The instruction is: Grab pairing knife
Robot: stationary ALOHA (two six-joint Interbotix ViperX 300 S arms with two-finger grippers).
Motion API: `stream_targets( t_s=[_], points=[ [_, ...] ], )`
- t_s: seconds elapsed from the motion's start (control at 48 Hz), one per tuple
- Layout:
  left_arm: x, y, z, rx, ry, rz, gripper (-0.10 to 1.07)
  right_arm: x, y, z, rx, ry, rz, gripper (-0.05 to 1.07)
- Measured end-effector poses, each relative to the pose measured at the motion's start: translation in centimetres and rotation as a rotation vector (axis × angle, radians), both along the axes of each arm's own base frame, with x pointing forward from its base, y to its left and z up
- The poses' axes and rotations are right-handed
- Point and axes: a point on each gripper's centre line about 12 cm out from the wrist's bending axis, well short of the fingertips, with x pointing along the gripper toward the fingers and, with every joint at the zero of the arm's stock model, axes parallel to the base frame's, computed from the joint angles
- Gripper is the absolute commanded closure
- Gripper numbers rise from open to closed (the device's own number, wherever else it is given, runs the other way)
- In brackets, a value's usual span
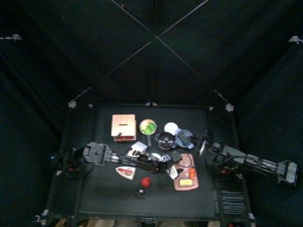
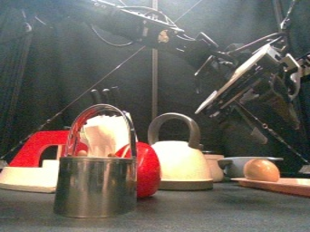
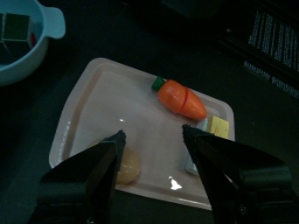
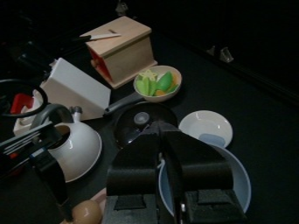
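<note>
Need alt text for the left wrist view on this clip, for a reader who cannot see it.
The left gripper hangs with jaws open over a pale pink tray on the black table. On the tray lie a toy carrot with a green top and a yellow piece beside it. A light blue bowl sits apart from the tray, off one corner.

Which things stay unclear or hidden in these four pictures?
- Paring knife: clear in right wrist view; top view too small.
- Egg-shaped item on the tray: left wrist view, half hidden by left gripper.
- Kettle: front view, lower left hidden by red apple.
</note>
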Motion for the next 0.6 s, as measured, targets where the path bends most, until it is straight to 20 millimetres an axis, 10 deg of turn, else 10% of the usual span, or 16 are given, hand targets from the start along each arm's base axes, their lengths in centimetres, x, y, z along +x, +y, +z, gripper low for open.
stream_targets(
  t_s=[0.604],
  points=[
    [-6.1,1.0,7.8,0.262,0.135,0.143,0.08,0.1,0.0,-0.1,0.004,0.007,0.002,1.01]
  ],
)
